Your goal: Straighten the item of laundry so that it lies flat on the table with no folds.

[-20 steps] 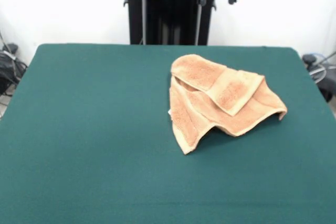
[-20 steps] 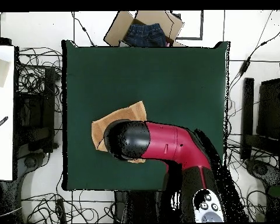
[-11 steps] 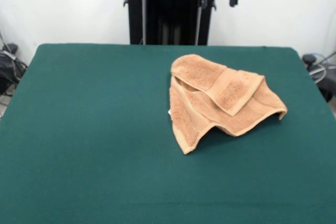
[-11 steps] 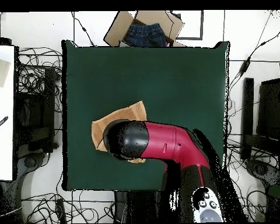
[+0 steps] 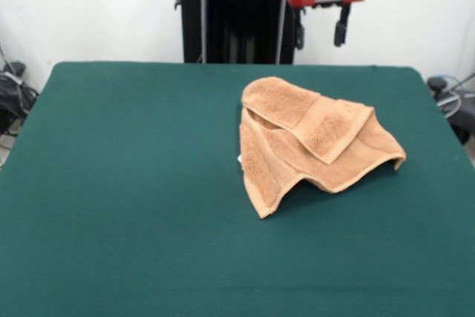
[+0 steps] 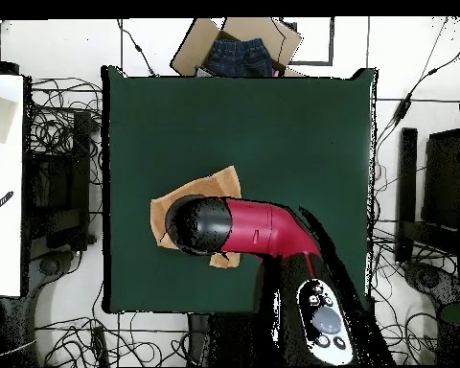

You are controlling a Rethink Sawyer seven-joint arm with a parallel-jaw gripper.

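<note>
The item of laundry [image 5: 312, 139] is a tan terry towel lying crumpled on the right half of the green table [image 5: 133, 183]. One flap is folded over its top and a corner points toward the near edge. My gripper [image 5: 320, 35] hangs open above the towel's far edge, clear of the cloth, with nothing between its two black fingers. From overhead, the red arm [image 6: 263, 230] covers most of the towel [image 6: 215, 182], leaving only its edges showing, and hides the gripper.
A cardboard box holding blue jeans [image 6: 239, 48] sits beyond one table edge. A white surface [image 6: 2, 182] stands off the table's side. Cables and black stands [image 6: 61, 192] surround the table on the floor.
The gripper has come down, so its red head now shows in the front view. Seen from overhead, the arm's end has shifted slightly left. The towel has not moved.
</note>
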